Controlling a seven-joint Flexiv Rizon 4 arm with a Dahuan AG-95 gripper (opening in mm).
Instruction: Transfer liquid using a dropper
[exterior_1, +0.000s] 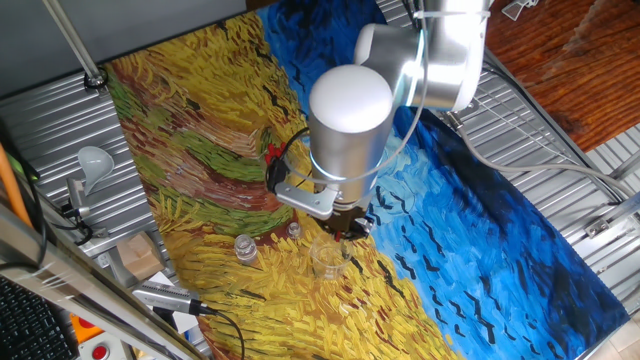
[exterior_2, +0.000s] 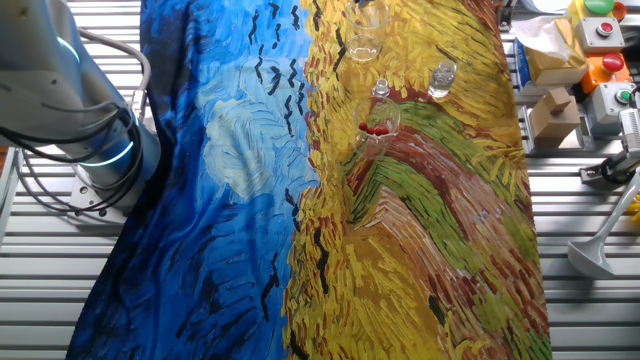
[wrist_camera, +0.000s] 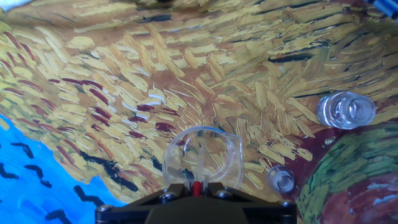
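Note:
In the hand view my gripper (wrist_camera: 196, 190) is shut on the red bulb of a dropper (wrist_camera: 196, 186). Its clear stem points down into an open clear beaker (wrist_camera: 203, 155) right below the fingers. In one fixed view the gripper (exterior_1: 347, 222) hangs just above that beaker (exterior_1: 328, 258). A second beaker holding spare red-bulbed droppers (exterior_2: 378, 125) stands further back on the cloth, and it shows as a red spot (exterior_1: 272, 152) behind the arm. I cannot tell whether there is liquid in the stem.
A larger clear vial (wrist_camera: 346, 110) and a small one (wrist_camera: 283, 180) stand right of the beaker; both also show in the fixed views (exterior_1: 245, 248) (exterior_1: 294, 230). A painted cloth (exterior_1: 200, 130) covers the table. Boxes and buttons (exterior_2: 600, 60) line the table's edge.

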